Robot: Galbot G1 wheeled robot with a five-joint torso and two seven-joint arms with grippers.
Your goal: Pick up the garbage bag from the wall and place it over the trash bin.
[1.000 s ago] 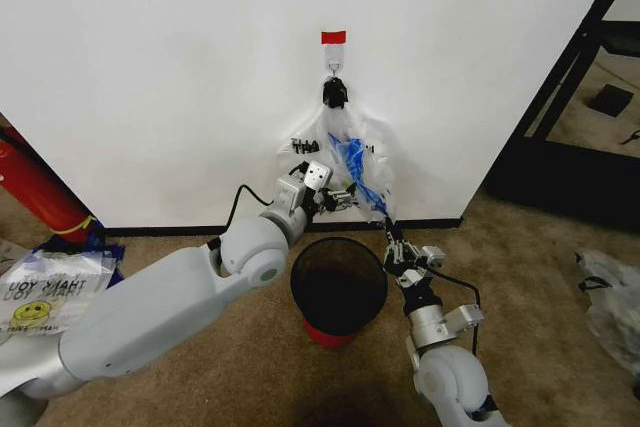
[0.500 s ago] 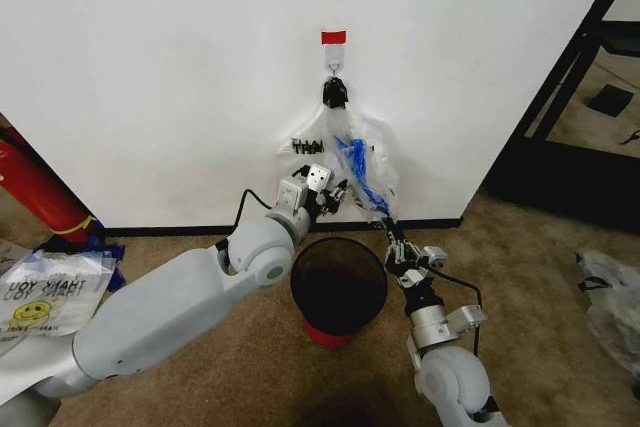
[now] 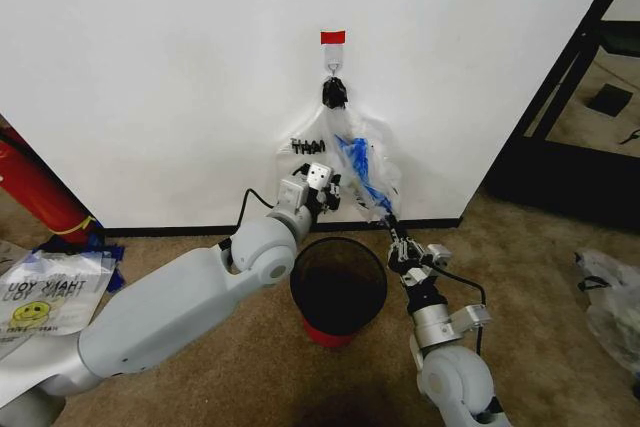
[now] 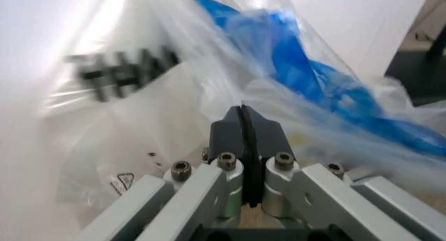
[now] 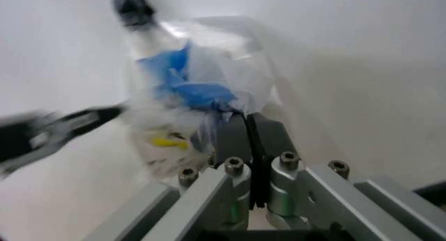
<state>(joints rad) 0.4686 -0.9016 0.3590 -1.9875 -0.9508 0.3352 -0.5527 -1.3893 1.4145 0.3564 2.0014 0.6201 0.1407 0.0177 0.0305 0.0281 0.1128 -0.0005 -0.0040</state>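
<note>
Both arms have edged horizontally since earlier: left end effector (image 3: 336,190) and right end effector (image 3: 393,237), each seemingly pinched shut on the limp, slippery garbage bag (image 3: 345,162) hanging from the wall (image 3: 160,67); best lifted by its lower corners.

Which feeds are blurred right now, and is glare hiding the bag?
Head view: sharp; the garbage bag hangs readable on the wall. Left wrist view: bag lettering smeared, glare washing out its upper part. Right wrist view: bag and left gripper streaked by motion blur.
</note>
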